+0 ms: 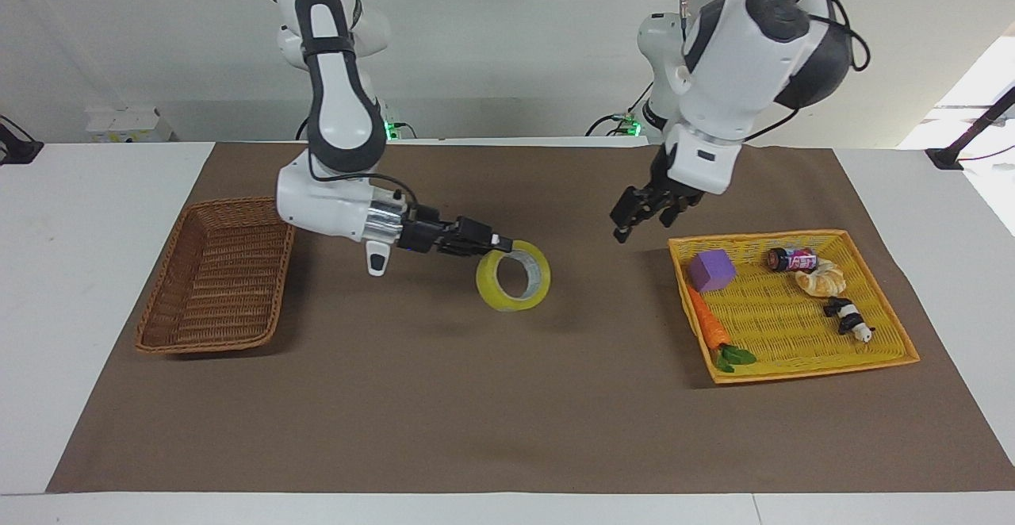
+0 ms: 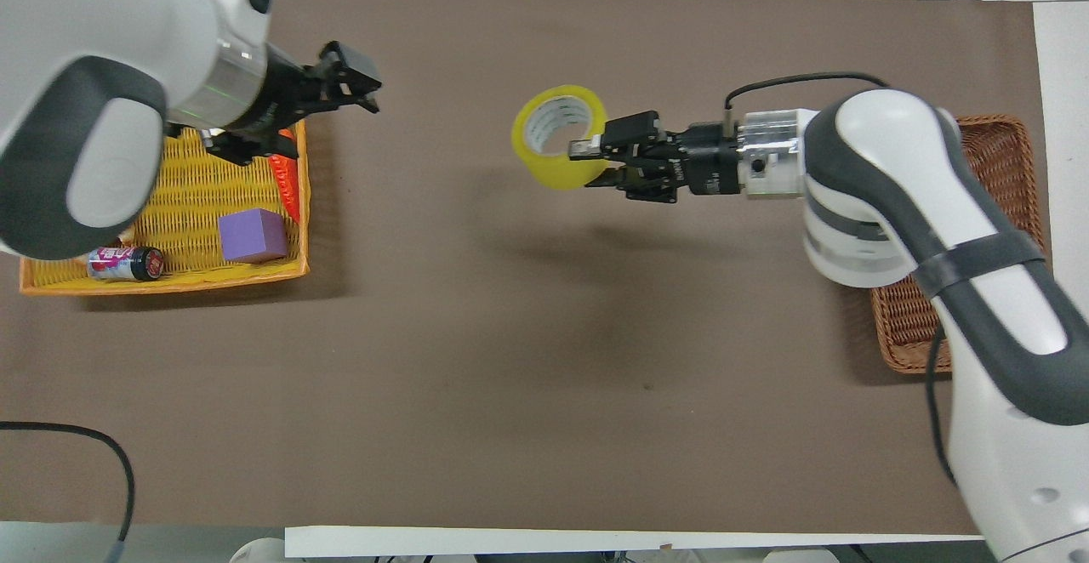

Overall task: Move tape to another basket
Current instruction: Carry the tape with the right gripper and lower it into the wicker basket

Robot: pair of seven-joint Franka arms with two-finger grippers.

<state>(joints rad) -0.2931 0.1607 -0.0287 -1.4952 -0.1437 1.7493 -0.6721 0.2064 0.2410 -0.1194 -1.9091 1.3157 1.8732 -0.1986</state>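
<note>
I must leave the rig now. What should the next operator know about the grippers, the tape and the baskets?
Right gripper: shut on the tape, held in the air over the mat's middle.
Left gripper: open, empty, above the mat beside the yellow tray.
Brown basket: at the right arm's end of the table, nothing in it.
Done: tape is in the right gripper alone.
Left: carry it over the brown basket and release.

Facing view: high camera across the table, looking down at both arm bases along the frame's top; whole brown mat (image 1: 507,398) in frame. Overhead view: camera above the robots' end, steeply down, closer in; arms enter from upper left and lower right. Shared: mat and both baskets, sides swapped.
</note>
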